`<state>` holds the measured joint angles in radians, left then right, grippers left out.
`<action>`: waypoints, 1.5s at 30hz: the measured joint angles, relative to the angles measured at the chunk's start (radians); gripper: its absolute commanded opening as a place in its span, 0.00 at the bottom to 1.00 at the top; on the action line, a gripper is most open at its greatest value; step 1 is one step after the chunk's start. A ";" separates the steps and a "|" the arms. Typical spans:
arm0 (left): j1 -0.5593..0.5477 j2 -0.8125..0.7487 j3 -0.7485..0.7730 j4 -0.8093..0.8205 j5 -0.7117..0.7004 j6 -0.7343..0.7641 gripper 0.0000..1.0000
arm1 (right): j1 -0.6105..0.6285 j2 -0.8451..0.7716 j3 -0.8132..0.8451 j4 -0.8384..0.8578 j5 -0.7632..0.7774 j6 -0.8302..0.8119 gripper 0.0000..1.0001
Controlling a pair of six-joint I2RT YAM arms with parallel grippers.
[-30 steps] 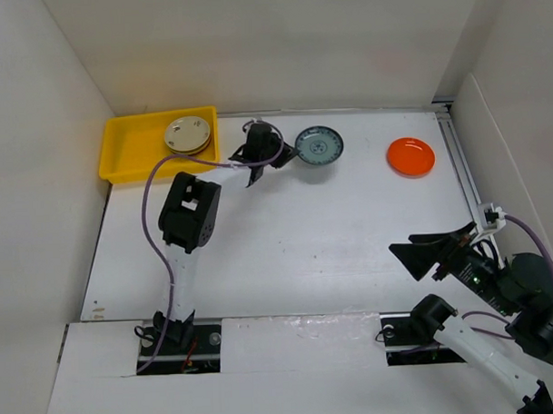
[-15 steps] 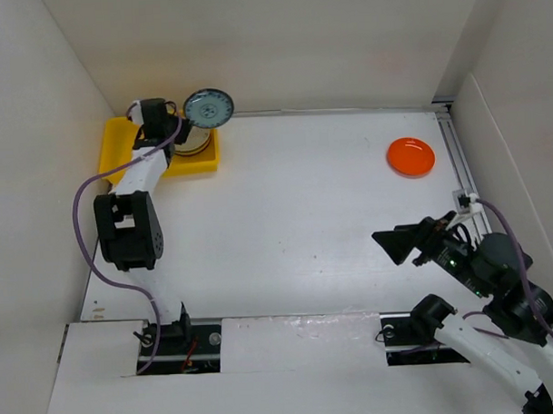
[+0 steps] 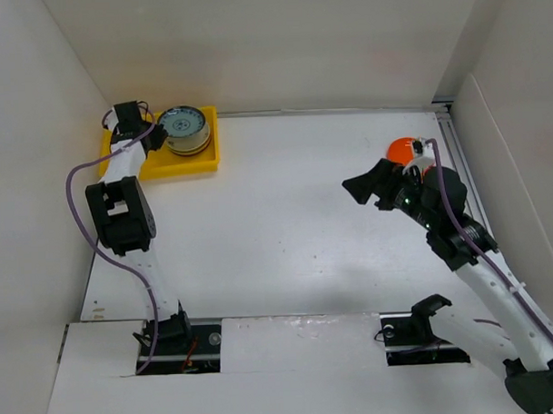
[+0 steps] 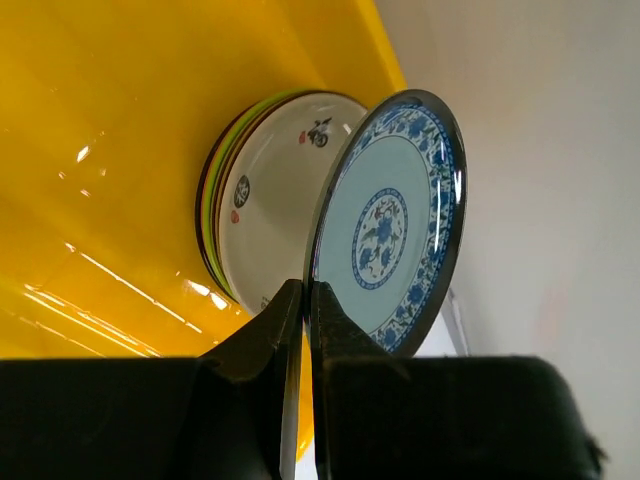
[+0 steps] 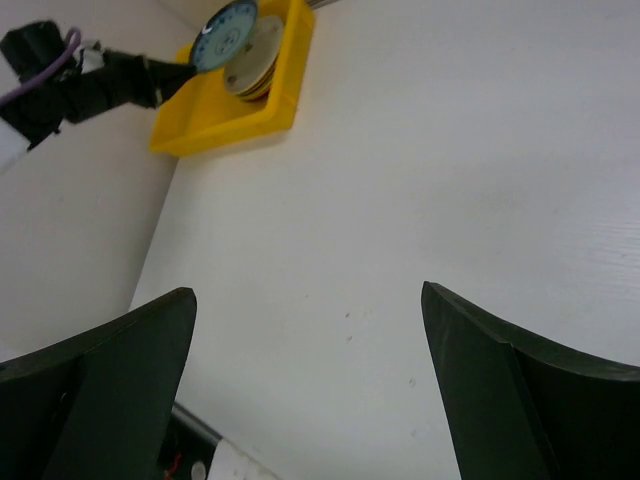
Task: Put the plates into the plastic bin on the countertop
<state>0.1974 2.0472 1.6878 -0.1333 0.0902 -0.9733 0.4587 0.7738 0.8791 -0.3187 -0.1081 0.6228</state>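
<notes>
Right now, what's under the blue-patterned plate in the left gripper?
Under the blue-patterned plate: a stack of plates in the yellow bin, cream plate on top, with green and dark rims showing beneath it. The lower plates' faces and count are covered.

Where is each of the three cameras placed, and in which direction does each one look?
Top external: above and behind the arm bases, looking down on the countertop; both arms show.
Left wrist: on the left arm, looking along the left end effector, shut on the teal-patterned plate, toward the stack of plates in the yellow bin.
Right wrist: looking out through the open right end effector across the countertop toward the bin.
Shared: all three show the bin and teal-patterned plate.
</notes>
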 measured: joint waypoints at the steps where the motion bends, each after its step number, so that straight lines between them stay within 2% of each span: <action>1: -0.001 0.017 0.010 -0.005 0.008 0.003 0.07 | -0.036 0.030 0.006 0.018 -0.020 0.003 1.00; 3: -0.005 0.048 0.026 -0.016 0.022 0.008 0.17 | -0.091 0.085 0.010 0.051 -0.052 0.009 1.00; 4: -0.008 0.059 0.029 -0.021 0.029 0.009 0.27 | -0.114 0.108 0.010 0.058 -0.068 0.011 1.00; 5: -0.009 0.065 0.030 -0.027 0.032 0.011 0.46 | -0.134 0.124 0.010 0.060 -0.080 0.015 1.00; 8: -0.008 0.066 0.030 -0.045 0.042 0.014 0.70 | -0.197 0.146 0.010 0.070 -0.110 0.024 1.00; 9: -0.008 0.064 0.032 -0.045 0.041 0.018 0.86 | -0.221 0.150 0.010 0.078 -0.122 0.029 1.00; 11: -0.008 0.051 0.035 -0.048 0.040 0.023 1.00 | -0.307 0.167 0.006 0.111 -0.163 0.050 1.00; 13: -0.011 0.027 0.035 -0.067 0.039 0.031 1.00 | -0.391 0.185 -0.013 0.158 -0.183 0.069 1.00; 18: -0.069 -0.206 -0.009 -0.067 0.051 0.083 1.00 | -0.605 0.334 -0.102 0.270 -0.183 0.135 1.00; 23: -0.225 -0.586 -0.250 0.036 0.137 0.128 1.00 | -0.703 0.546 -0.152 0.312 -0.102 0.179 1.00; 26: -0.298 -0.739 -0.382 0.079 0.180 0.163 1.00 | -0.737 0.616 -0.169 0.353 -0.073 0.201 0.99; 32: -0.427 -0.799 -0.560 0.090 0.190 0.234 1.00 | -0.813 0.797 -0.152 0.502 -0.089 0.275 0.92; 37: -0.537 -0.827 -0.702 0.067 0.198 0.267 1.00 | -0.830 0.993 -0.039 0.600 -0.136 0.335 0.84; 42: -0.541 -0.911 -0.763 0.059 0.197 0.292 1.00 | -0.831 1.076 0.052 0.608 -0.158 0.371 0.82; 45: -0.540 -0.961 -0.777 0.063 0.197 0.304 1.00 | -0.833 1.110 0.106 0.582 -0.160 0.384 0.75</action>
<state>-0.3428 1.0863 0.9108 -0.0708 0.2874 -0.6697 -0.3740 1.8835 0.9855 0.2634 -0.2684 1.0065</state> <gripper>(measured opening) 0.993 0.788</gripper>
